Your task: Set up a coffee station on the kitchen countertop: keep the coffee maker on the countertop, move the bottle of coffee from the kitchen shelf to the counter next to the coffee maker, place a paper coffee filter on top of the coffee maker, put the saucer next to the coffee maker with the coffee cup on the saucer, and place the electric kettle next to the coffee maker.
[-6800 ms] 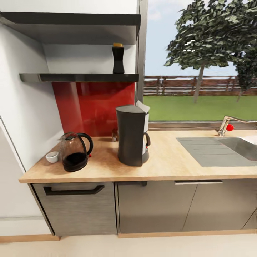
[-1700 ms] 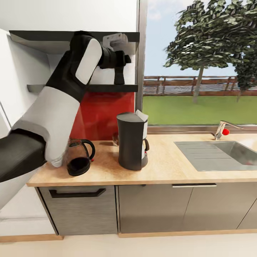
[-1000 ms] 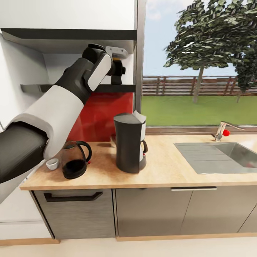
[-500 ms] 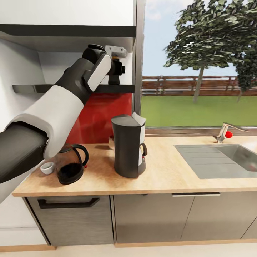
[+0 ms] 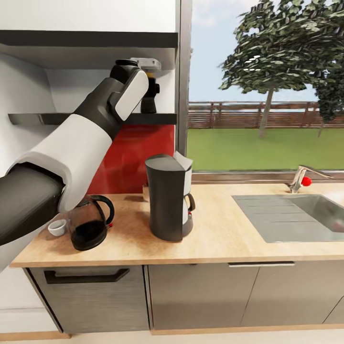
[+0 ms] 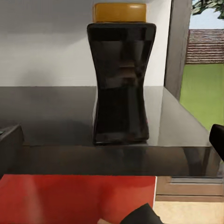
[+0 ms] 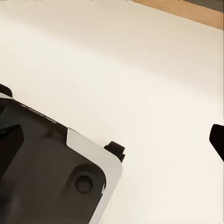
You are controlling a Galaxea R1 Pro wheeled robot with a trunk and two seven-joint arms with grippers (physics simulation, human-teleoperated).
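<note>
Dark brown glass, waisted in the middle and capped with a yellow-gold lid, the bottle of coffee [image 6: 120, 84] stands upright near the front edge of the glossy black kitchen shelf [image 6: 70, 116], close to the window end. In the head view the left arm reaches up to shelf height, and the left pincer [image 5: 152, 88] sits right at the bottle [image 5: 149, 100]. In the left wrist view, dark finger edges show far apart at either side of the picture, so the left pincer looks spread wide, with the bottle centred ahead and not yet touched.

Below, on the beige desk [image 5: 229, 234], the coffee maker [image 5: 168, 198] stands with a white paper coffee filter [image 5: 182, 160] on top. The electric kettle [image 5: 89, 222] is to its left, and the coffee cup [image 5: 57, 227] sits beyond the kettle by the wall.

The right wrist view shows pale floor and the robot's base; of the right pincer just a dark finger edge appears, so I cannot tell whether it is spread or pressed together.

Risks, as I judge them: the bottle is tall, narrow and smooth, so a finger nudging it before closing could tip it or push it off the shelf onto the coffee maker below. A pinch above the waist may slip. The raised arm could also catch the thicker upper shelf [image 5: 86, 40].
</note>
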